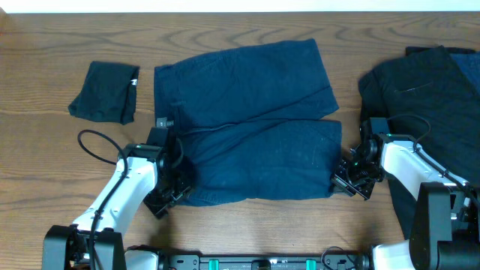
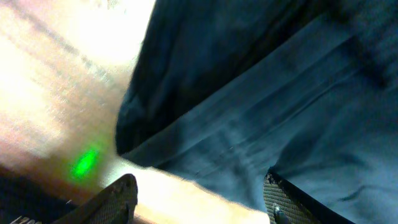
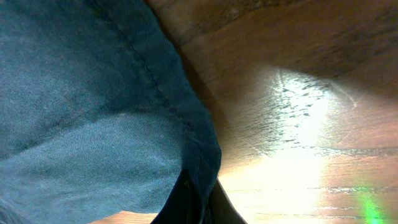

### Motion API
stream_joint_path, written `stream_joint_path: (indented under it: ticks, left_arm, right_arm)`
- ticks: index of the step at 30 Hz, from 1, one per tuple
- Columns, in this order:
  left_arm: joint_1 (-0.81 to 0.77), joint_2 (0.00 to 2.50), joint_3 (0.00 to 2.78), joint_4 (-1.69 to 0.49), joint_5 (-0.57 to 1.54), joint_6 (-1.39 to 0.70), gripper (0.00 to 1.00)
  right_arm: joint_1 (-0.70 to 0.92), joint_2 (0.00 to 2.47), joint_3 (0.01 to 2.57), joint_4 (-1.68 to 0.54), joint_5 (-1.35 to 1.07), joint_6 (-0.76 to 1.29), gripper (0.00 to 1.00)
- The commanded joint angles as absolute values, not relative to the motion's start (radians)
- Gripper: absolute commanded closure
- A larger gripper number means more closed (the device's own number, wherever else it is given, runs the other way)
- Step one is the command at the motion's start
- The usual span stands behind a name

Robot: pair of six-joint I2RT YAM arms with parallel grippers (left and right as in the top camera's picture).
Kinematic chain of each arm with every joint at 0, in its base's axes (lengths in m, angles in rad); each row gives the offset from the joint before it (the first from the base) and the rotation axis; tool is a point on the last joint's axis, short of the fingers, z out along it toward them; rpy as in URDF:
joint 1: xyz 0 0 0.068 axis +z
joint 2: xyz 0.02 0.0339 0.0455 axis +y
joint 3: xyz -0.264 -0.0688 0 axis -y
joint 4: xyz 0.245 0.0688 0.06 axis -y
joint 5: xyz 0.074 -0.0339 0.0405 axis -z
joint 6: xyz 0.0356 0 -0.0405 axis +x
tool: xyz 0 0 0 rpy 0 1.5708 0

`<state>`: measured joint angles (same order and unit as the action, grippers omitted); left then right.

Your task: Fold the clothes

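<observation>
Cloth this soft and light will likely sag, so its corners look like the best places to pinch. At the near edge, the right gripper [image 1: 346,177] is clenched on the right corner of the navy garment [image 1: 255,120]. The left gripper [image 1: 169,193] straddles the left corner, jaws apart. The garment lies centrally, its long axis left-right, waist left, legs pointing right.

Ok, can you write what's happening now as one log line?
left gripper: open at near-left corner of navy shorts | right gripper: shut on near-right corner | shorts: spread flat
</observation>
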<state>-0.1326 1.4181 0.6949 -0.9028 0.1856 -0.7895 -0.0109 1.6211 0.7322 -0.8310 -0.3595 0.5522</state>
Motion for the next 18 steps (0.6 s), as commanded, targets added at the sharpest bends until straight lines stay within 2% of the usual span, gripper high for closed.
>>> stream_joint_path:
  ticks: [1,18]
  left_arm:
    - [-0.132,1.423,0.694,-0.879,0.191,-0.839,0.33]
    - [-0.076,1.421,0.67,-0.868,0.126,-0.905,0.34]
  right_arm:
    - [-0.013,1.645,0.716,-0.786,-0.235,0.533,0.98]
    - [-0.013,1.645,0.716,-0.78,-0.235,0.519,0.96]
